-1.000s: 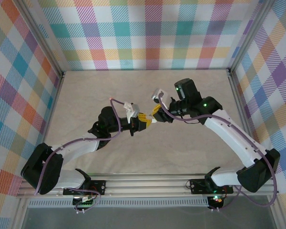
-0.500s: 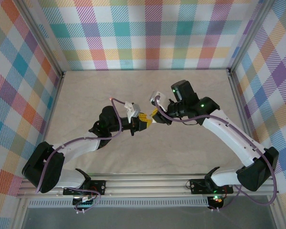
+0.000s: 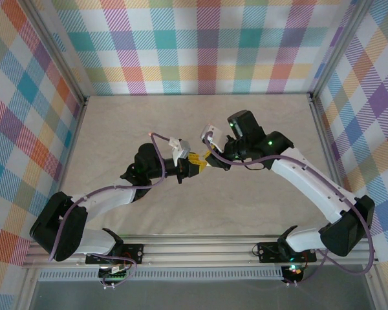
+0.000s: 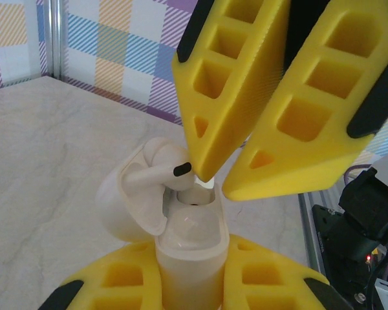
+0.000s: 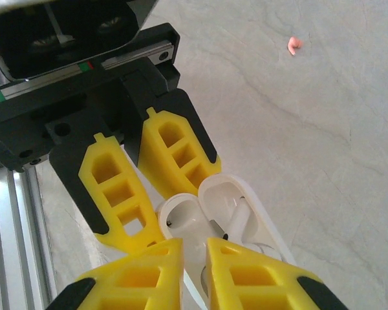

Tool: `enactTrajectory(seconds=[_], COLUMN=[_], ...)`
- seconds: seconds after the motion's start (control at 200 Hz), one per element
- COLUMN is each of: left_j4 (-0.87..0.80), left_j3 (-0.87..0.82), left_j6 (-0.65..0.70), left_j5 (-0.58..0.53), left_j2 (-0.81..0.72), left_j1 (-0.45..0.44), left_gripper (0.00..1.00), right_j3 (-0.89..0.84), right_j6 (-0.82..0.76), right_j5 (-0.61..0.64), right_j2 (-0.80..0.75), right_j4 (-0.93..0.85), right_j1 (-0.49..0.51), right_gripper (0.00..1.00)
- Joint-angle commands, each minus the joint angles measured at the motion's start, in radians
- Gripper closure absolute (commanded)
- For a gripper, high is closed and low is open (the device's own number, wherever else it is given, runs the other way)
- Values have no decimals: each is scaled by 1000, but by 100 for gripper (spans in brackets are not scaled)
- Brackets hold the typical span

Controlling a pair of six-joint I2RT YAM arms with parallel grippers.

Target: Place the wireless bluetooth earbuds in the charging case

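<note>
Above mid-counter [image 3: 116, 129], clamping an open white charging case [image 4: 187, 236] in the left pincer [image 4: 191, 271], meeting a white earbud [image 4: 156, 160] at its mouth with the right pincer [image 4: 213, 184], nearly shut, hold unclear; small pink thing [image 5: 293, 45] on counter.

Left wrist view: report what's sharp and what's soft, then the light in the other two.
Left wrist: the white case and its earbud are sharp, the plaid wall is softer. Right wrist: even light, no glare, the small pink thing reads clearly. Top external: flat light, only faint shadows under the arms.
</note>
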Motion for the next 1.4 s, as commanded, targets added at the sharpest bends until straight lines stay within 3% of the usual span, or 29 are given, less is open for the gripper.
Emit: enactTrajectory(seconds=[0.0,0.385,0.7,1.135,1.295,1.395], left_j4=[48,47,44,28,8,-2], left_j3=[24,26,26,17,17,18], left_j6=[0,-1,4,25,31,30], left_j5=[16,17,14,6,12,14], left_j2=[-20,-20,-16,-12,-19,-21], left_j1=[8,8,8,8,10,11], left_gripper=[100,100,100,100,100,100], right_j3=[12,18,49,108,163,214], right_j6=[-1,2,-39,-55,20,104], right_j5=[21,-9,5,33,-86,-159], right_j2=[10,25,27,31,48,77], right_j4=[-14,-15,-59,-111,-185,-224], right_j1=[6,16,17,12,-59,-96], right_gripper=[83,85,100,100,83,80])
